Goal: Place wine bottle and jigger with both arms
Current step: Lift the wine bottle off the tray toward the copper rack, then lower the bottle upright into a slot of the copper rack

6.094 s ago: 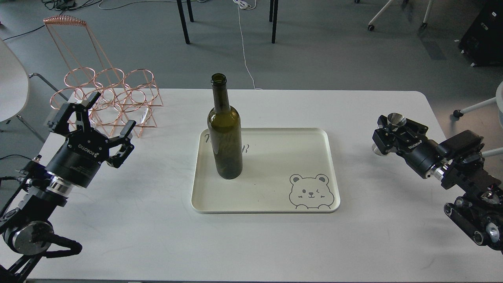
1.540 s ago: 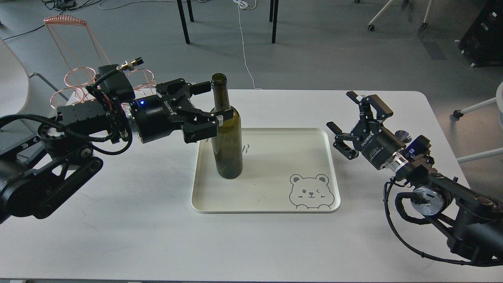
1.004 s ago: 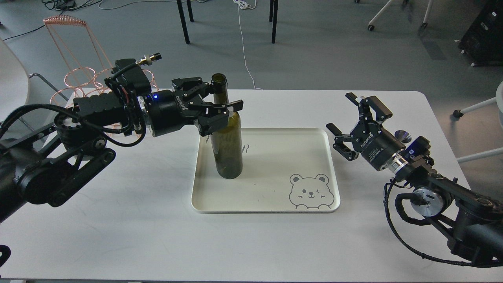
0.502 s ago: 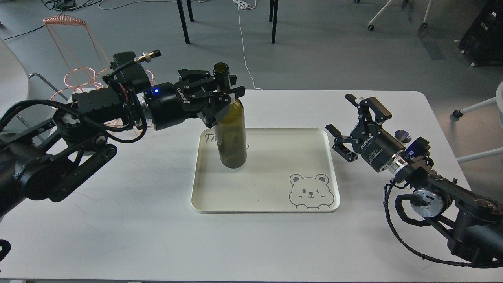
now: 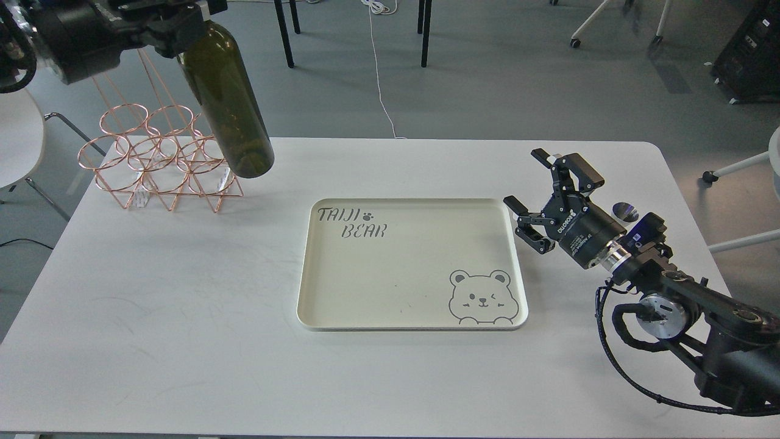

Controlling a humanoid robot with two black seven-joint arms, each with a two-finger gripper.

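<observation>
Wine bottle (image 5: 228, 97) hangs tilted above rack (image 5: 159, 160), left jaws clamping its neck (fingers cropped); right gripper (image 5: 544, 194) spread, jigger (image 5: 625, 211) just behind.

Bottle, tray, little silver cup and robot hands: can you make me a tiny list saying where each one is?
wine bottle: lifted, tilted, above the copper wire rack
left gripper: top left, shut on the bottle's top
tray: mid-table, nothing on it
right gripper: open, holding nothing, beside the tray
jigger: on the table behind the right arm
</observation>
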